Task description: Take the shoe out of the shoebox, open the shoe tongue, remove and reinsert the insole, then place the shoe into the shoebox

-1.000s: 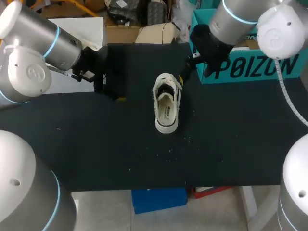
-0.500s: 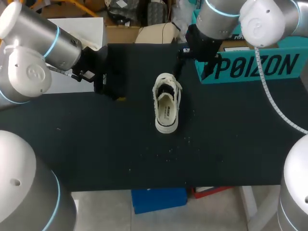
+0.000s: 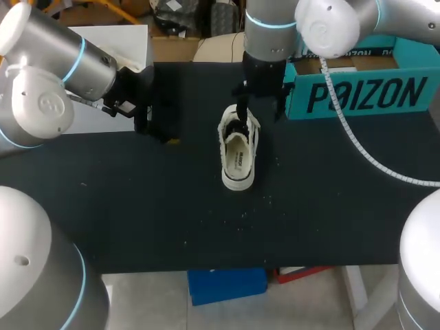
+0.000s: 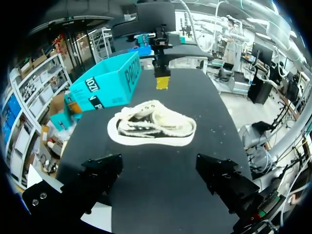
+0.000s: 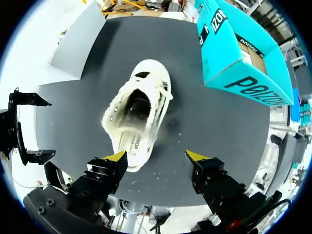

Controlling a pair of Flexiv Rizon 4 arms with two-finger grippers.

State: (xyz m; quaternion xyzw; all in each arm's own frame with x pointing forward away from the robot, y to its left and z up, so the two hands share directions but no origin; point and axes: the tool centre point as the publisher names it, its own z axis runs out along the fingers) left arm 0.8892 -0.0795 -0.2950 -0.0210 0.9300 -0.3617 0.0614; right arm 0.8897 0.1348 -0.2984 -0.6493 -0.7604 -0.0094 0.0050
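A cream sneaker [image 3: 238, 151] lies on the black table [image 3: 330, 192], toe toward the far edge, with its opening and insole showing. The teal shoebox [image 3: 354, 93] stands at the far right, open side up. My right gripper [image 3: 259, 103] hangs over the sneaker's laced front end. In the right wrist view its fingers [image 5: 114, 157] stand apart with nothing between them, and the sneaker [image 5: 139, 114] lies ahead. My left gripper [image 4: 163, 180] stays open left of the sneaker [image 4: 153, 129], facing its side, with the right gripper [image 4: 162, 80] and the shoebox [image 4: 105, 87] beyond.
A white-grey block [image 3: 120, 51] sits at the table's far left behind my left arm. Small crumbs [image 3: 240, 216] dot the cloth in front of the sneaker. Bare black cloth runs along the table's near side.
My right arm has swung left from the shoebox's corner to above the sneaker's front. Sneaker, box and left arm have kept their places.
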